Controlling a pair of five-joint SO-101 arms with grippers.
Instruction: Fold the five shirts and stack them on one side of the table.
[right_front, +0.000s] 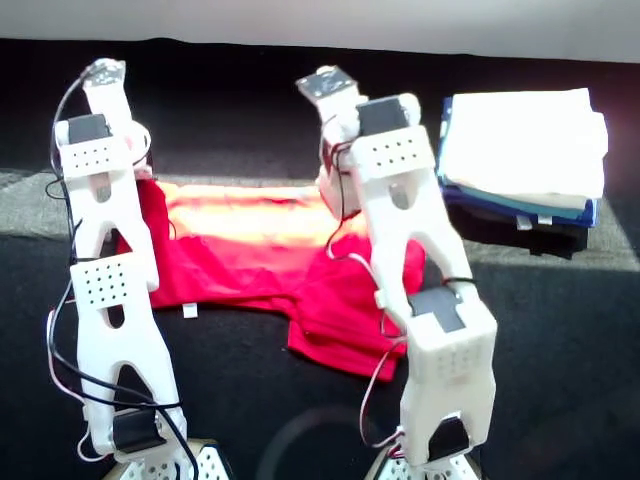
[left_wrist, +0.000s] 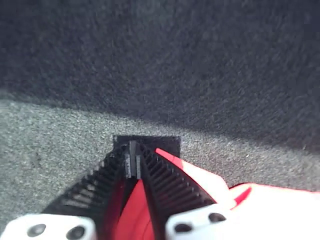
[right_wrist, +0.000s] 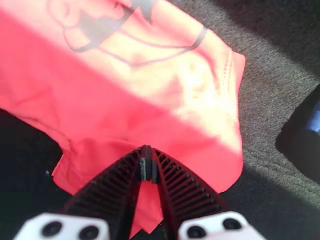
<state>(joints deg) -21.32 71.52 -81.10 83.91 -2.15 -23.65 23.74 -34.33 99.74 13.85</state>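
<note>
Red shirt (right_front: 250, 250): it lies spread and partly bunched mid-frame on the dark tabletop (right_front: 560, 340).
Stack (right_front: 520, 150): folded shirts are piled at upper right, white on top, with blue and dark layers beneath.
Left gripper (left_wrist: 133, 160): we see it shut and empty at the shirt's left edge.
Right gripper (right_wrist: 146, 167): tips pressed together over the shirt – whether cloth is caught, we cannot tell.
Progress: we judge four shirts done – this last one remains to fold and stack.
</note>
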